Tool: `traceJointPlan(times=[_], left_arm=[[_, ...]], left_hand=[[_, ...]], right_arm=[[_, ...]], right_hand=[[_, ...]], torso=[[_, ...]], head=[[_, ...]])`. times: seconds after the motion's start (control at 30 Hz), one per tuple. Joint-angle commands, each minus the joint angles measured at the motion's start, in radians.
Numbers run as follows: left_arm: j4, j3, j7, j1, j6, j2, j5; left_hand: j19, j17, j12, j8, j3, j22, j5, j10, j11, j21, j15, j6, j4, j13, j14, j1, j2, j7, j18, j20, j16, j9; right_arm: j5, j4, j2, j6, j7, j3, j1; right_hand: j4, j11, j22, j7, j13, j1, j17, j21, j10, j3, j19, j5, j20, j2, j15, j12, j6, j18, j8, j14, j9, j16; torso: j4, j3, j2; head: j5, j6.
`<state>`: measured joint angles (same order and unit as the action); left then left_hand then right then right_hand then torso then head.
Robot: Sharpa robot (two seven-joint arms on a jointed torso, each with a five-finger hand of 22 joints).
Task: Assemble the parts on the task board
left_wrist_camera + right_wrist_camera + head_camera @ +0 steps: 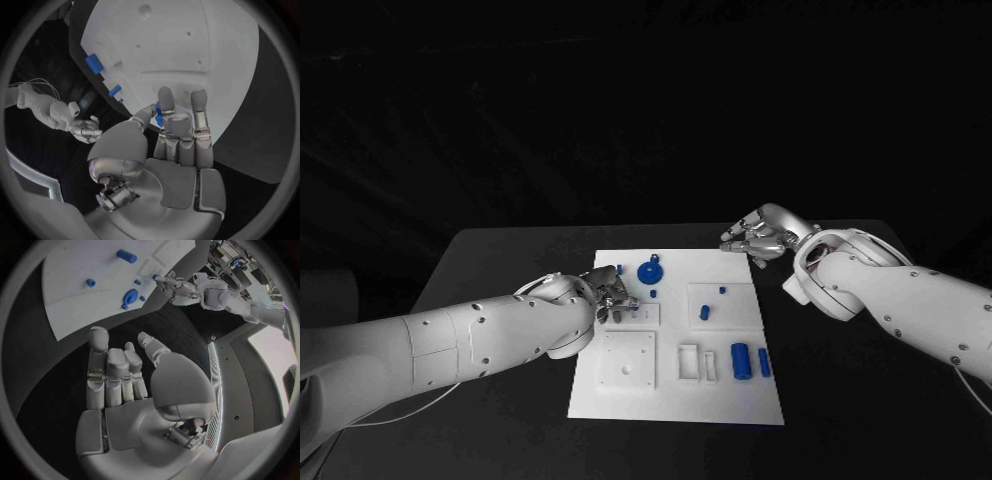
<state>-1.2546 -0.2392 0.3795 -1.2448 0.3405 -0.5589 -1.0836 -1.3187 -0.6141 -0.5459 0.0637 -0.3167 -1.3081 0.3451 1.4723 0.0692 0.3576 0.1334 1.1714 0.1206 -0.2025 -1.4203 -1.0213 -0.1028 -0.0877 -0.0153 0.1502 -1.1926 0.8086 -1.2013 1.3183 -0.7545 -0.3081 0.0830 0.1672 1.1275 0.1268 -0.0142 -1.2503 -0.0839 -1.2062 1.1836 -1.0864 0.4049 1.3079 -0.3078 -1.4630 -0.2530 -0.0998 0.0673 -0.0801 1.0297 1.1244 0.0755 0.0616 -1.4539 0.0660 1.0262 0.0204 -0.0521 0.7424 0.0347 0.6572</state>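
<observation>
The white task board (678, 395) lies mid-table. My left hand (606, 297) reaches over its left edge and pinches a small blue part (159, 113) between thumb and finger; the same part (154, 276) shows at its fingertips in the right wrist view. A round blue part (651, 271) lies just beyond that hand. Two small blue pegs (705, 312) stand in a square recess, and two blue cylinders (741, 360) lie near the board's right edge. My right hand (759, 238) hovers off the board's far right corner, fingers spread and holding nothing.
White block fixtures (689, 362) and a square plate (627, 360) sit on the board's near half. Bare black table (488, 260) surrounds the board on all sides. My right forearm (906, 300) lies along the board's right side.
</observation>
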Motion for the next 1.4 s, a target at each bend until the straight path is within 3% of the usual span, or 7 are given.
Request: traceJointPlan(times=[0.03,0.23,1.4], left_arm=[[0.004,0.001,0.012,0.0,-0.054,0.009,0.001],[0.009,0.001,0.022,0.0,-0.068,0.016,-0.008],[0.011,0.001,0.058,0.0,-0.141,0.014,-0.025]], left_hand=[[-0.007,0.002,0.002,0.006,-0.005,-0.004,-0.002,0.044,0.014,-0.009,0.005,0.212,-0.001,0.0,-0.001,-0.016,-0.004,0.131,0.006,0.002,0.001,0.002],[-0.008,0.006,0.003,0.006,-0.005,-0.006,-0.002,0.044,0.013,-0.012,0.005,0.211,-0.001,0.001,0.0,-0.016,-0.004,0.13,0.006,0.001,0.002,0.003],[-0.012,0.003,0.0,0.006,-0.009,-0.015,0.006,0.044,0.013,-0.02,0.003,0.213,0.014,0.0,-0.002,-0.015,-0.005,0.13,0.003,-0.002,-0.004,0.002]], right_arm=[[0.001,0.002,0.002,0.002,-0.006,0.001,-0.001],[0.001,0.001,0.003,0.002,-0.007,0.001,-0.001],[0.002,-0.002,0.005,0.005,-0.006,0.001,-0.005]], right_hand=[[-0.003,-0.003,0.001,-0.001,0.001,-0.001,0.001,-0.003,-0.006,0.0,-0.044,-0.006,-0.002,0.005,-0.001,-0.003,-0.005,0.012,0.001,0.003,-0.001,-0.004],[-0.003,-0.003,0.001,0.0,0.001,-0.001,0.001,-0.003,-0.006,-0.001,-0.044,-0.007,-0.002,0.005,-0.001,-0.003,-0.004,0.012,0.001,0.003,-0.001,-0.004],[-0.005,-0.003,0.001,0.0,0.001,-0.004,0.001,-0.003,-0.006,0.0,-0.044,-0.01,-0.003,0.006,-0.001,-0.002,-0.004,0.011,0.001,0.003,-0.001,-0.004]], torso=[[-0.0003,0.0005,0.0],[-0.0016,0.0002,0.0],[-0.0001,0.0,0.0]], head=[[0.0,0.001],[-0.001,0.007],[-0.001,0.01]])
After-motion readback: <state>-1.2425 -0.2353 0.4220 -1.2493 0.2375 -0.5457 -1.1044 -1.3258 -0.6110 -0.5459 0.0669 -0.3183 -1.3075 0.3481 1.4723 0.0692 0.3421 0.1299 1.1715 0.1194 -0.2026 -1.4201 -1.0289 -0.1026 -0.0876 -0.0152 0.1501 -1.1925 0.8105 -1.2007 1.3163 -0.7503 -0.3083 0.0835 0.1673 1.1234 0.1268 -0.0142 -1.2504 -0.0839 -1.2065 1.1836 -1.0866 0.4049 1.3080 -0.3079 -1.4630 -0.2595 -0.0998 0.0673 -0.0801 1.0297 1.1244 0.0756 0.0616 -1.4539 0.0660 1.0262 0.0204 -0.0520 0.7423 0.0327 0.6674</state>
